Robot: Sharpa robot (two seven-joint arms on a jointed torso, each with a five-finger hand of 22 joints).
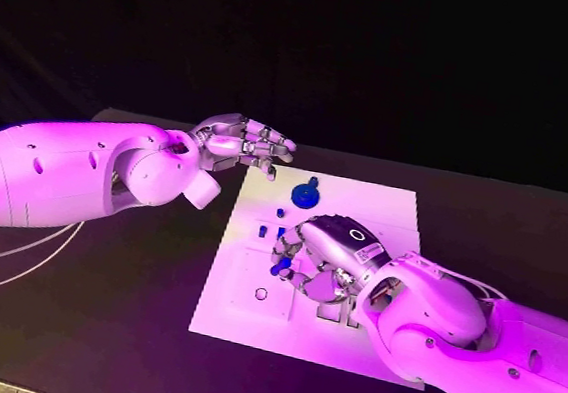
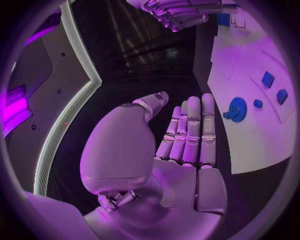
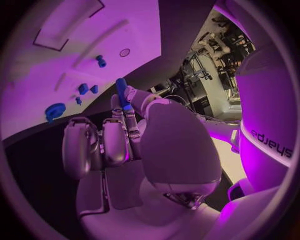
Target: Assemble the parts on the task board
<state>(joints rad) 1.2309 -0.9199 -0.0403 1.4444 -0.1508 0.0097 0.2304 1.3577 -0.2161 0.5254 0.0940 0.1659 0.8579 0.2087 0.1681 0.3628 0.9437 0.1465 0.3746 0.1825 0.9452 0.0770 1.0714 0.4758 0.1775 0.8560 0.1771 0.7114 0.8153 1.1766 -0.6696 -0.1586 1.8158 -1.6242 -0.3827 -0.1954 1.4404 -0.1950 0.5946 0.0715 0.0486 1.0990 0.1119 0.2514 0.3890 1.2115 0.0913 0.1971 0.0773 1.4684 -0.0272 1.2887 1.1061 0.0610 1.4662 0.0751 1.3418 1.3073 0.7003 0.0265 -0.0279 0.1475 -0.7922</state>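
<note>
Our right hand (image 3: pixel 134 145) is pinching a slim blue part (image 3: pixel 121 92) over the task board (image 1: pixel 384 212) while the left hand (image 2: pixel 181 145) sits spread off to the side, so we'd keep that part upright and ease it down slowly into its slot.

Near right part of the task board (image 1: pixel 247 297) hidden under the right hand (image 1: pixel 326 259) and its forearm, small blue parts (image 1: pixel 280 235) beside that hand too small to tell apart, long blue piece (image 3: pixel 121 91) half covered by its fingers.

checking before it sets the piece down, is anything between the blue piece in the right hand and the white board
Nothing visible is. The right hand pinches a slim blue piece over the white board, and the wrist view shows open space between them. The left hand sits off the board's far corner.
</note>
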